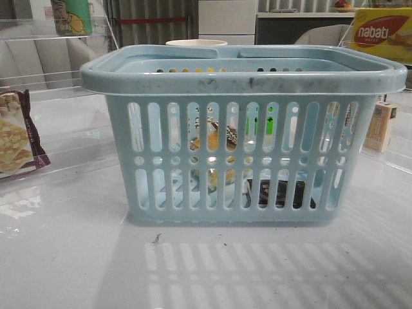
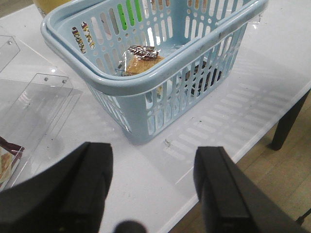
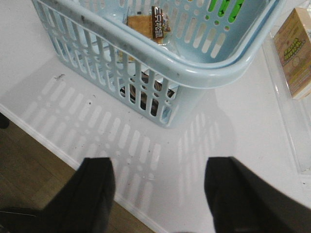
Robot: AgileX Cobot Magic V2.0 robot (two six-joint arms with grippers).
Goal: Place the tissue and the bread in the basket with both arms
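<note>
- The basket [image 1: 244,84] stands upright in the middle of the white surface [image 1: 77,264], so both arms can reach its open top.
- The bread [image 2: 142,59] lies on the basket floor. Judging from this, its part of the task is done.
- The tissue [image 1: 280,193] lies flat on the basket floor, against the front wall nearest the front camera. Judging from this, it too has been placed.
- The left pincer [image 2: 155,187] is spread wide and holds nothing. It hangs over the surface edge, apart from the basket.
- The right pincer [image 3: 160,194] is likewise wide open and empty, apart from the basket.
- The front view shows both items only through the slots and shows neither pincer.
- The wrist views look down past the rim and show the bread's dark label strip clearly.
- The tissue appears in the wrist views only as a dark patch behind the slots.
- A small tan carton [image 3: 296,51] stands beside the basket, outside it.
- A cracker pack [image 1: 16,135] lies well apart, on the other side.
</note>
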